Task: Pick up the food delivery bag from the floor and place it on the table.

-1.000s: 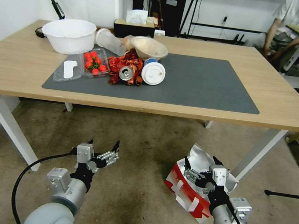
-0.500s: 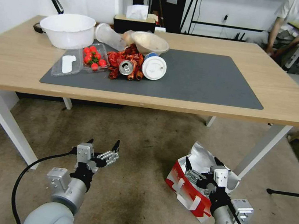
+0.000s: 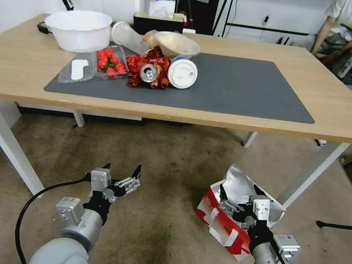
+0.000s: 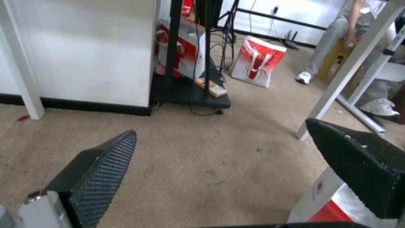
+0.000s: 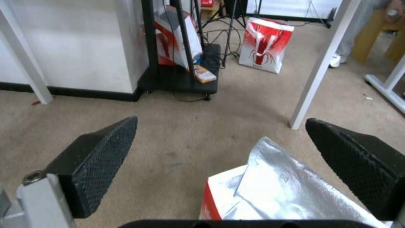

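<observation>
The food delivery bag stands upright on the floor at my right, white and red with its silver foil lining open. My right gripper hovers open just above the bag's mouth, its fingers spread wide on either side of the foil. My left gripper is open and empty over bare carpet to the bag's left; a corner of the bag shows beside it. The table with its dark grey mat stands ahead.
A white table leg stands just behind the bag, another leg at left. A bowl, tomatoes, a can and a cup crowd the mat's left end. A second red-white bag stands beyond the table.
The camera has shifted, so the table sits higher and fuller in the picture. Both grippers and the bag keep their places, both grippers still open.
</observation>
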{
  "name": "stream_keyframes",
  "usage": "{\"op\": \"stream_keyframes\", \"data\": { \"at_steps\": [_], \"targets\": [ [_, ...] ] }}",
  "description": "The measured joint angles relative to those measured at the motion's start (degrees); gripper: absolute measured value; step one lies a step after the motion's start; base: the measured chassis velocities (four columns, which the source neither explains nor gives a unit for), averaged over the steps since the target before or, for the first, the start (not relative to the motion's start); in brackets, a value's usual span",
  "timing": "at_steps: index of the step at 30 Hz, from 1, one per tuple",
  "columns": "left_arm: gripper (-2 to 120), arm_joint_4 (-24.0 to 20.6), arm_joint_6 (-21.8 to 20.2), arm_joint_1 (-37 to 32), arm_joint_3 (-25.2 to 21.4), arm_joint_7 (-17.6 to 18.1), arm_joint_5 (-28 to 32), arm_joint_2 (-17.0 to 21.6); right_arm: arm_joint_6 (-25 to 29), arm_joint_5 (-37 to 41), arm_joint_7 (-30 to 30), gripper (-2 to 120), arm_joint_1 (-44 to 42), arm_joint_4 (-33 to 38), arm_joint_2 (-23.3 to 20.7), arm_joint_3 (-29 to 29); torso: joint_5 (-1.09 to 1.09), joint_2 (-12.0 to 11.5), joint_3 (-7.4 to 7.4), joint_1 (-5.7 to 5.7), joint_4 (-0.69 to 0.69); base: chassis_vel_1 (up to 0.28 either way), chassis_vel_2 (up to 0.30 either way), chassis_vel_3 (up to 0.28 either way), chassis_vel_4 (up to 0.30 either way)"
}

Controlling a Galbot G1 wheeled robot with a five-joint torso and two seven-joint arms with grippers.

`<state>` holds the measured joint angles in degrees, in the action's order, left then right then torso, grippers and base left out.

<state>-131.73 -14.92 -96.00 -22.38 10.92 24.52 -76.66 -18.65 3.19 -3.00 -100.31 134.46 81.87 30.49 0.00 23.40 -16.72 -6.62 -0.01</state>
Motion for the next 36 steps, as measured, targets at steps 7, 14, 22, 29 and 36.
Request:
{"op": "stream_keyframes", "data": {
  "at_steps": [7, 14, 22, 29, 36],
  "targets": [
    [100, 0.0, 0.0, 0.0, -0.1, 0.1, 0.0, 0.0, 0.1, 0.0, 0.0, 100, 0.0, -0.2, 0.0, -0.1, 0.0, -1.6, 1.08, 0.53, 0.01, 0.0, 0.0, 0.0, 0.0],
    [100, -0.1, 0.1, -0.1, 0.0, 0.0, -0.1, 0.0, 0.1, 0.0, -0.1, 100, -0.3, 0.0, 0.0, -0.1, 0.0, -3.5, 2.34, 1.18, 0.0, 0.0, 0.0, 0.0, 0.0],
    [100, -0.3, 0.2, -0.2, 0.1, 0.0, -0.2, 0.0, 0.3, -0.2, -0.1, 100, -0.7, 0.2, 0.2, -0.1, 0.0, -5.1, 3.47, 1.68, 0.0, 0.0, 0.0, 0.0, 0.0],
    [100, -0.4, 0.3, -0.3, -0.1, 0.0, -0.2, 0.2, 0.3, -0.3, -0.2, 100, -0.7, 0.2, 0.3, -0.1, 0.0, -6.9, 4.73, 2.25, 0.0, 0.0, 0.0, 0.0, 0.0],
    [100, -0.4, 0.3, -0.3, -0.2, 0.0, -0.2, 0.2, 0.3, -0.3, -0.2, 100, -0.7, 0.2, 0.3, -0.2, 0.0, -8.2, 5.63, 2.61, 0.0, 0.0, 0.0, 0.0, 0.0]
  ]
}}
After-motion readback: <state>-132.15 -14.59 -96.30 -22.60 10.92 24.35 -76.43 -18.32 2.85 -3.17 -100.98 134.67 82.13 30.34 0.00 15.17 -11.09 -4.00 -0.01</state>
